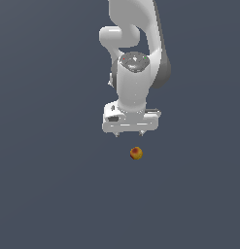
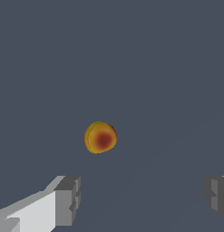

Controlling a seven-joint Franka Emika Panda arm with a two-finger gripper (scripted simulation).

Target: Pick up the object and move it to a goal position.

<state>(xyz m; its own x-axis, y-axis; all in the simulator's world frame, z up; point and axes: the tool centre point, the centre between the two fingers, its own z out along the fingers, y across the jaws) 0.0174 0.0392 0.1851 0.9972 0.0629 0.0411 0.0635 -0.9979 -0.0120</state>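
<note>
The object is a tiny orange-yellow ball (image 1: 136, 153) with a reddish patch, lying on the flat dark grey surface. In the exterior view the white gripper (image 1: 129, 134) hangs from the arm just above the ball in the picture, and slightly toward the exterior view's left of it. The two do not touch. In the wrist view the ball (image 2: 100, 137) lies ahead of the gripper (image 2: 143, 197), outside the gap between the fingers and nearer to one grey fingertip (image 2: 68, 199). The jaws stand wide apart and hold nothing.
The white arm (image 1: 136, 53) rises above the gripper toward the top of the exterior view. The dark grey surface (image 1: 43, 194) stretches all around with no other object or edge in view.
</note>
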